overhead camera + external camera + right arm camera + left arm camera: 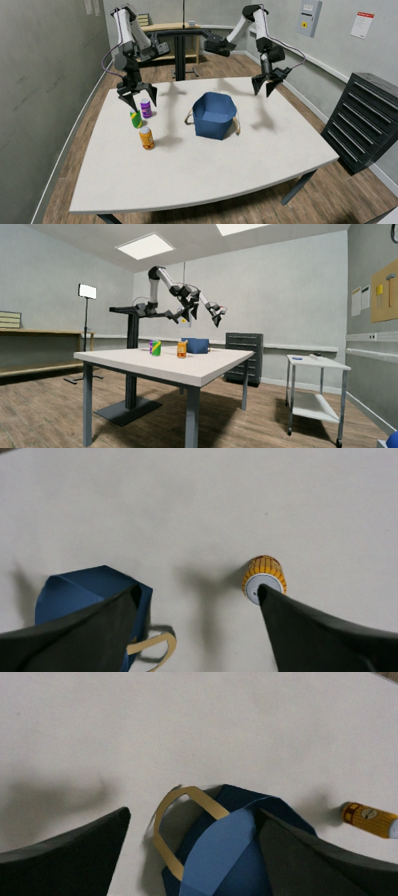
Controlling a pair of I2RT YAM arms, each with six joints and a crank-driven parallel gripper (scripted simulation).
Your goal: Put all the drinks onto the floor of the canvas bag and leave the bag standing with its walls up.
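- The orange can (147,139) (181,350) (367,819) (265,568) stands upright on the table (200,173) (150,364), its long axis vertical, farther from the arms' stand than the other two drinks.
- The green can (136,121) (156,349) and the purple can (146,109) (150,348) also stand upright, close beside one another.
- The blue canvas bag (208,128) (198,347) (225,857) (75,595) stands open with its walls up, on the left-arm side of all three cans; no drink shows on its floor.
- The right gripper (145,109) (191,319) (199,586) hangs above the drinks with its fingers spread wide and nothing between them. It is clearly the nearer one to the cans.
- In the right wrist view the orange can sits off-centre, its lid partly behind the right-hand finger, with the bag away past the opposite finger. If that can is the target, the gripper needs to shift along its finger-to-finger line, away from the bag, before it lowers.
- Going straight down from here could bring that finger onto the lid, I judge.
- The left gripper (262,95) (217,324) (193,810) is likewise spread and empty, over on the bag's far side from the cans; reaching the drinks would mean crossing the bag.
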